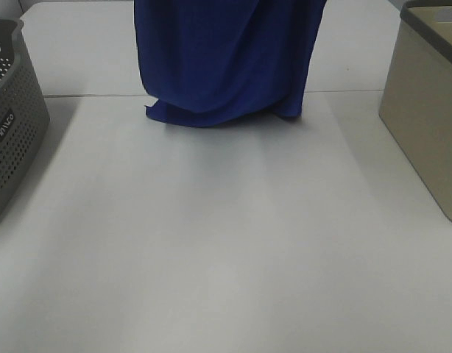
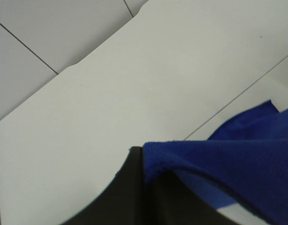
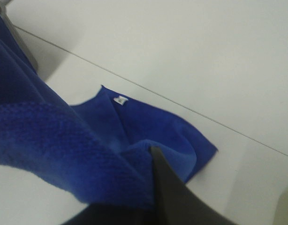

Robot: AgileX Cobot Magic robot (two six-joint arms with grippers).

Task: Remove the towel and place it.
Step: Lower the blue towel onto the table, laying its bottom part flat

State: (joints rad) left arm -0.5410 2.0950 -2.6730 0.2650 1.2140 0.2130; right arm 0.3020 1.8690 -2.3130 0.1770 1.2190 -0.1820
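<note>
The royal-blue towel (image 1: pixel 226 59) hangs in a wide drape from above the top of the exterior high view. Its lower edge rests folded on the white table (image 1: pixel 226 257) at the back middle. Both grippers are out of that view. In the left wrist view my left gripper (image 2: pixel 145 180) is shut on an upper edge of the towel (image 2: pixel 238 164). In the right wrist view my right gripper (image 3: pixel 151 187) is shut on the towel (image 3: pixel 64 140). Its lower end lies on the table below, and a small white tag (image 3: pixel 119 100) shows at one corner.
A dark grey perforated basket (image 1: pixel 9 125) stands at the table's left edge. A beige bin (image 1: pixel 425 110) stands at the right edge. A seam (image 1: pixel 79 95) crosses the table just behind the towel's lower edge.
</note>
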